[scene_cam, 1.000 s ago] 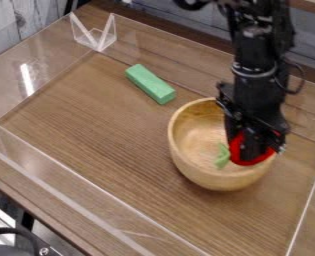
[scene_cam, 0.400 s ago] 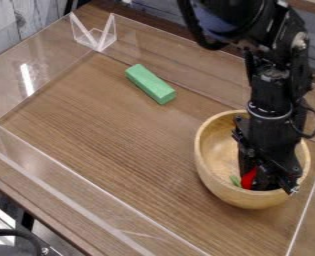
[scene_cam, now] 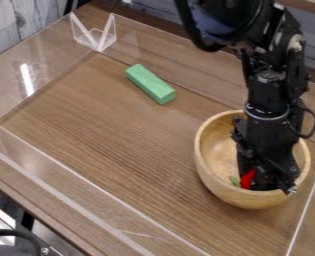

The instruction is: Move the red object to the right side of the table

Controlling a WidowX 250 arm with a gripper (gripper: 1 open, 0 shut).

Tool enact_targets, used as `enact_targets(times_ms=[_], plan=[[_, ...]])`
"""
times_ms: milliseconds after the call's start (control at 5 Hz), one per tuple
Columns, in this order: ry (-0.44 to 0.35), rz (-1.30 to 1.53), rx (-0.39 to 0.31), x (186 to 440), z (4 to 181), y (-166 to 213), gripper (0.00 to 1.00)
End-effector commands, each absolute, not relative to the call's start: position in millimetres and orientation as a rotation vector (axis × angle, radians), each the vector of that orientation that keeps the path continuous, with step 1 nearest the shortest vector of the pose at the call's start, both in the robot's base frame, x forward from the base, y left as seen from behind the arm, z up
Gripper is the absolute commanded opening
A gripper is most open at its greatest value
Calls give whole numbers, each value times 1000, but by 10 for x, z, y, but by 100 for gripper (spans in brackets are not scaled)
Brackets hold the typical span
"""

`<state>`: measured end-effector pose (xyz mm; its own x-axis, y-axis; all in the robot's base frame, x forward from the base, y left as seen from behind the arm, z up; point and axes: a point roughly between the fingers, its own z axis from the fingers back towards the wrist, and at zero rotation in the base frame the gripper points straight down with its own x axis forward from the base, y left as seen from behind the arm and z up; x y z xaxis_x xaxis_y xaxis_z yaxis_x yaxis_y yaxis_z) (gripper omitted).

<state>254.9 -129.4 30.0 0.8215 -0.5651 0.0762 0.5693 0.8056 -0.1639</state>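
Compared with a second ago, the round light-wood bowl (scene_cam: 216,160) sits further to the right of the view, and the black robot gripper (scene_cam: 251,178) has come along with it, lower and more to the right. The small round red toy fruit with its pale green leafy bit (scene_cam: 245,181) lies inside the bowl, mostly hidden by the fingers. From here I see a brown wood-grain tabletop (scene_cam: 86,130) edged by low clear acrylic walls, with a flat green rectangular block (scene_cam: 150,84) well apart from the bowl. The gripper is closed down, its tips against the fruit; whether it really grips it, I can't tell.
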Motion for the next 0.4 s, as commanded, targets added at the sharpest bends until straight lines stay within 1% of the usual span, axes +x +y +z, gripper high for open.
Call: enact_targets(times_ms=[0,200], plan=[[-10,-616,-186,2491,233,-1298,0],[4,-612,-188,2452,174,-1286,0]])
